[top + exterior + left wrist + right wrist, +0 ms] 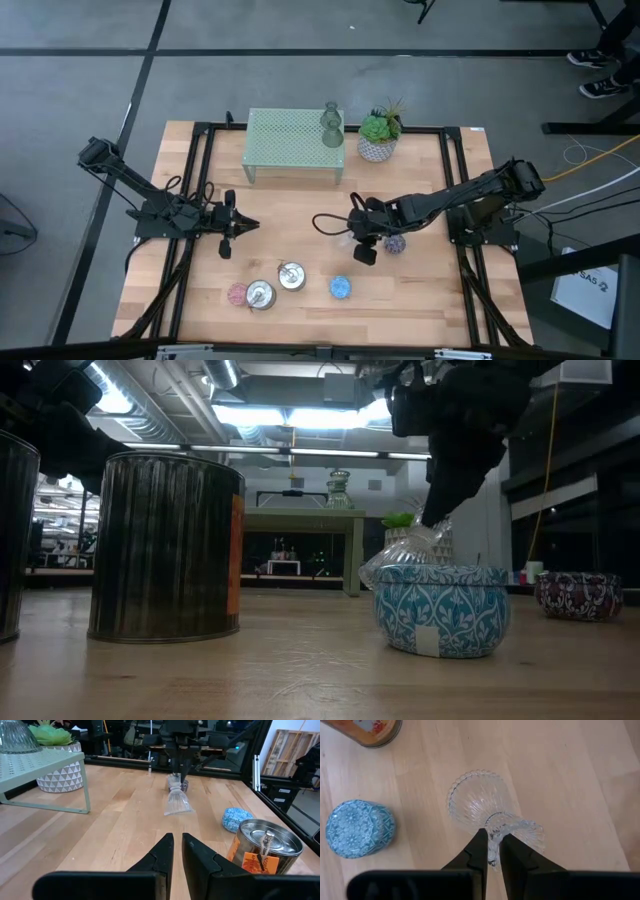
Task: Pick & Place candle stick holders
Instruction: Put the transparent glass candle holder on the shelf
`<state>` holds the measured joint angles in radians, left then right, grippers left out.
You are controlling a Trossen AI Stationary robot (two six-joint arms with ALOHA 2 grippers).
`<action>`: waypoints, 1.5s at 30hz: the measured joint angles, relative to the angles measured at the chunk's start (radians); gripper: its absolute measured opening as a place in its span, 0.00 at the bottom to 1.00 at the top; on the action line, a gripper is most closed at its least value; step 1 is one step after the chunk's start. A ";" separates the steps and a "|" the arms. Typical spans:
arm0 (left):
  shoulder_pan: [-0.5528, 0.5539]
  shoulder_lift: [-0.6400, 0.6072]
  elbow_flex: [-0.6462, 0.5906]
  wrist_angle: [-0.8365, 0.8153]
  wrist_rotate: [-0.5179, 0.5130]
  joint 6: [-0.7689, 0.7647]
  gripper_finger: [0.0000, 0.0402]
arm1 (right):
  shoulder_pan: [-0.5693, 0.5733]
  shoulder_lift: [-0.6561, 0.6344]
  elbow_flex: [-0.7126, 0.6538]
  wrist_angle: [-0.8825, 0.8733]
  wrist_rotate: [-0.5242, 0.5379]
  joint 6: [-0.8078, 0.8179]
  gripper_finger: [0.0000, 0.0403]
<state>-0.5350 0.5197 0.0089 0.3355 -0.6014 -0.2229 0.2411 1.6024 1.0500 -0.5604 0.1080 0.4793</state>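
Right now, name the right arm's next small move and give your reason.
Probably lift it clear: the right gripper has its fingers shut on the clear ribbed glass candle holder, which is tilted, its base low over the wooden table, near the blue patterned holder.

Two dark jointed arms, black looping cables

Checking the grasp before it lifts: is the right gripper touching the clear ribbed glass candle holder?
Touching. In the right wrist view the right gripper pinches the clear ribbed glass candle holder at its narrow stem.
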 joint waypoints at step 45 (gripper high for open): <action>0.000 0.000 0.000 0.000 0.000 0.000 0.08 | -0.097 -0.004 0.265 -0.118 0.001 -0.402 0.09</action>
<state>-0.5346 0.5195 0.0086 0.3355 -0.6017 -0.2229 0.1445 1.5984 1.3146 -0.6783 0.1092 0.0778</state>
